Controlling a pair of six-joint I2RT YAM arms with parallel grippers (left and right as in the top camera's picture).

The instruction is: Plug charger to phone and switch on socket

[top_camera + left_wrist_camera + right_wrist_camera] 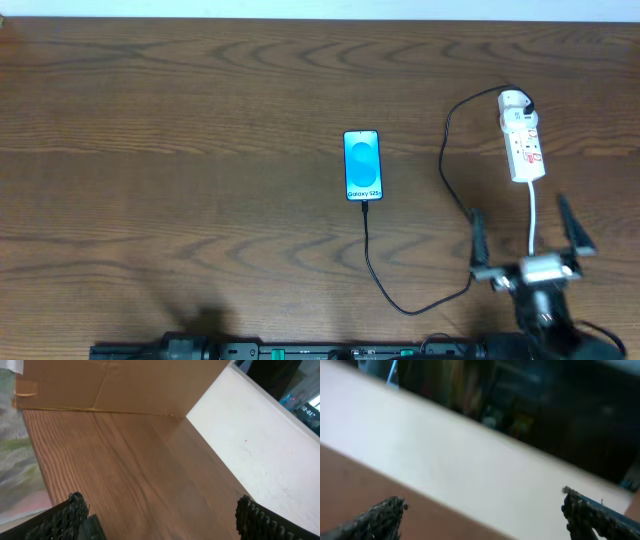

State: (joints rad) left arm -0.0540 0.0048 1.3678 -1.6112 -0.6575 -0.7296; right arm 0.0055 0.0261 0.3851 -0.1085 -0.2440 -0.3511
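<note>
One slim blue-screened phone (362, 165) is laid on a dark wood-grain table (200, 120). One thin black charger cable (372, 262) is joined to its near edge. One narrow white power strip (522, 140) is set right of the phone. The left gripper (160, 504) and the right gripper (520, 208) are held wide open and empty. A white wall panel (250, 445) and brown cardboard (125, 385) are seen at the table edge.

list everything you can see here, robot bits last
phone: 1, blue screen with black edges, table centre
charger cable: 1, black, from the phone's bottom edge, looping right and up to the adapter
adapter: 1, white, far end of the power strip
power strip: 1, white with red marks, right side
white cord: 1, thick, runs from the strip toward the near edge
table: 1, brown wood
cardboard: 1, brown, at the table's edge, left wrist view
left gripper: 1, black, open, empty
right gripper: 1, black, open, empty, near the strip
</note>
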